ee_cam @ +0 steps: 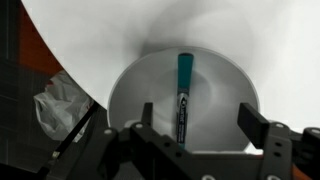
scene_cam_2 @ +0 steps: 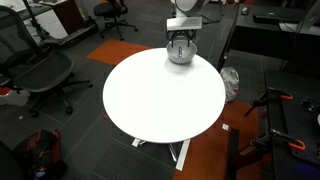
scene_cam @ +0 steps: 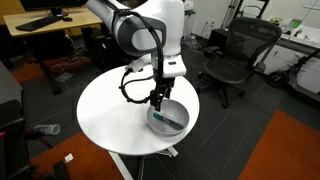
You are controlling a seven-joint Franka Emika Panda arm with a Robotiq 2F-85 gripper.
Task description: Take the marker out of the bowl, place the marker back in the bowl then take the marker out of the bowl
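The metal bowl (ee_cam: 225,95) sits near the edge of the round white table (scene_cam: 110,110); it shows in both exterior views (scene_cam: 168,119) (scene_cam_2: 180,54). The marker (ee_cam: 184,92), teal with a dark lower part, lies inside the bowl, and shows as a teal streak in an exterior view (scene_cam: 171,119). My gripper (ee_cam: 197,125) is open and empty, directly above the bowl, its two fingers on either side of the marker and not touching it. In both exterior views the gripper (scene_cam: 159,99) (scene_cam_2: 180,42) hangs just over the bowl.
Black office chairs (scene_cam: 235,50) (scene_cam_2: 40,70) stand around the table. A crumpled white plastic bag (ee_cam: 55,105) lies on the floor beside the table edge. Desks (scene_cam: 45,22) stand further back. The table's base (scene_cam_2: 180,150) is below.
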